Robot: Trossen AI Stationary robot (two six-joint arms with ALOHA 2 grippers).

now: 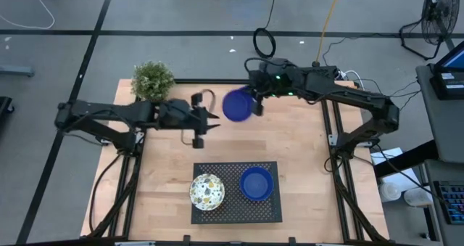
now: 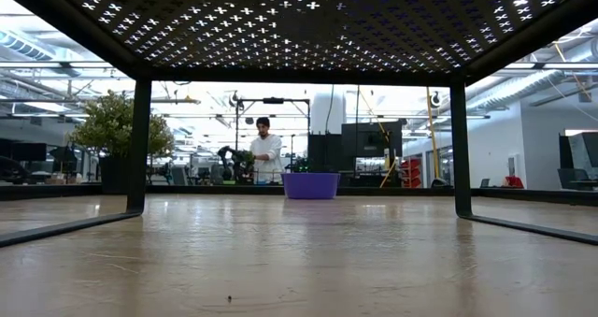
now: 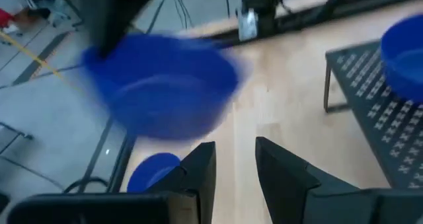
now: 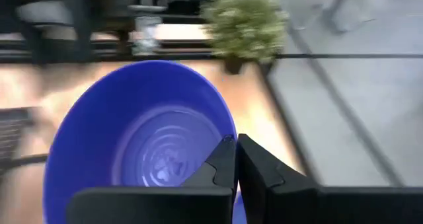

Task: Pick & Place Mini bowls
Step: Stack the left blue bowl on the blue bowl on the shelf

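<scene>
My right gripper (image 1: 254,104) (image 4: 236,158) is shut on a glossy blue mini bowl (image 1: 235,105) (image 3: 165,85) held in the air over the far middle of the table. My left gripper (image 1: 215,123) (image 3: 234,161) stands open just left of that bowl, with nothing between its fingers. A second blue bowl (image 2: 310,185) (image 3: 152,172) stands on its base on the table below the held one. On the black perforated rack (image 1: 235,211) at the near middle sit a white speckled bowl (image 1: 207,191) and another blue bowl (image 1: 257,183) (image 3: 403,52). My right gripper pinches the blue bowl's rim (image 4: 228,137) on the side toward the table's right, one finger inside the bowl and one outside. The fingers come from the table's right, slanting down. The bowl is lifted clear of the table, its opening tipped sideways.
A potted green plant (image 1: 152,80) (image 4: 248,22) stands at the table's far left corner. The rack's legs (image 2: 140,149) reach down to the tabletop. A person (image 2: 266,153) stands in the room beyond the table. Bare wood lies between the rack and the arms.
</scene>
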